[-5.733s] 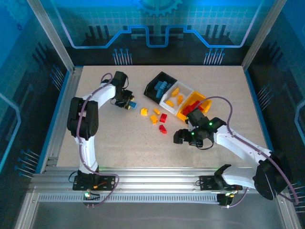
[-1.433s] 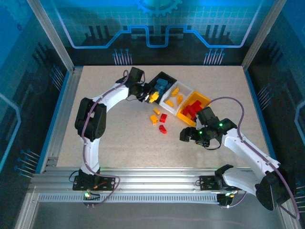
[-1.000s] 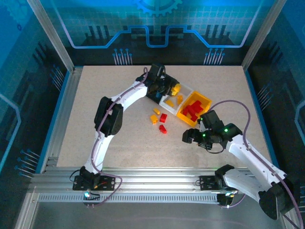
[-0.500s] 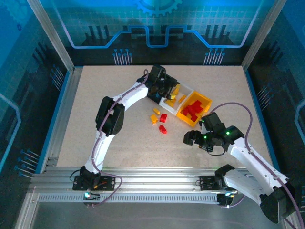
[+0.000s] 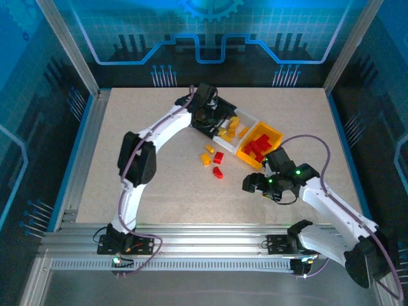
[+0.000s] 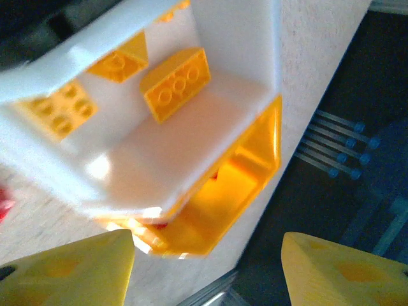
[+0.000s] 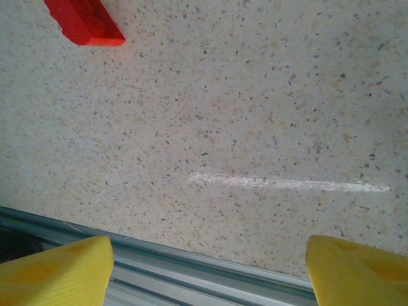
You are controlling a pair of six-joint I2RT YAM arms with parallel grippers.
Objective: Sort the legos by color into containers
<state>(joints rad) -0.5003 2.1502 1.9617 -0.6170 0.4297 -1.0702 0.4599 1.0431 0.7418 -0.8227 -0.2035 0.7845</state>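
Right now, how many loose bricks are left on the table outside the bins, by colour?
Red bricks: 2
Yellow-orange bricks: 2
Total: 4

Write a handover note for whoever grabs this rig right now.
Left gripper: open, empty, over the white bin.
Right gripper: open, empty, above the table, near a loose red brick.
Done: yellow-orange bricks in the white bin, red bricks in the yellow bin. The black bin is mostly under the left arm, contents hidden.
Left: two loose yellow-orange bricks and two red ones on the table in front of the bins.
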